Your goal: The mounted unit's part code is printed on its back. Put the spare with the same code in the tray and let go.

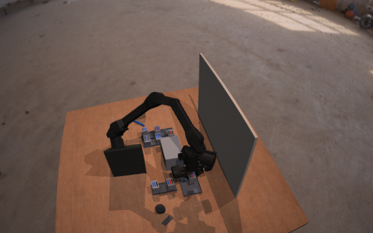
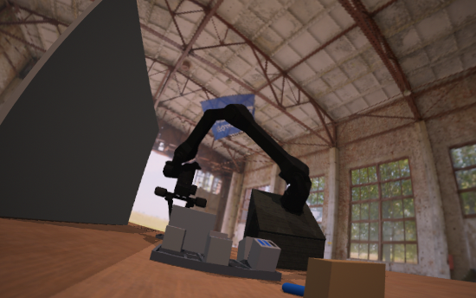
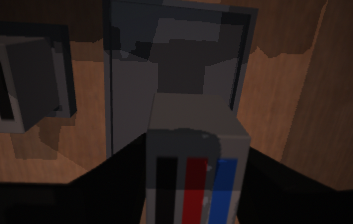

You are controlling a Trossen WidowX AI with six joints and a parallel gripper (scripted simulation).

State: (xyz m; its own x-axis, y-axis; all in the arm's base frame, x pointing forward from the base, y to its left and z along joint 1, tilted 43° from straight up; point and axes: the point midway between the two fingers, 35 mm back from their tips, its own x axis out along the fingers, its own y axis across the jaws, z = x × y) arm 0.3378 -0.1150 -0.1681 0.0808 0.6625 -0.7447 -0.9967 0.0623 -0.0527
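Wrist view shows the small grey spare block with black, red and blue stripes (image 3: 197, 175) clamped in the black hand (image 3: 197, 200), just above the shallow grey tray (image 3: 177, 75). It looks rigid, light, smooth-sided; grip its 2 flat sides.

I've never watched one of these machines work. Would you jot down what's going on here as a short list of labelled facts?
Machine: black jointed arm on a brown wooden table
Gripper: black two-finger gripper, shut on a part
Held part: small grey block with black, red and blue stripes
Below it: dark grey flat tray, with nothing lying in it
Contact with tray: cannot tell
Nearby: another grey striped block in a holder; tall dark grey panel
Status: block not yet released
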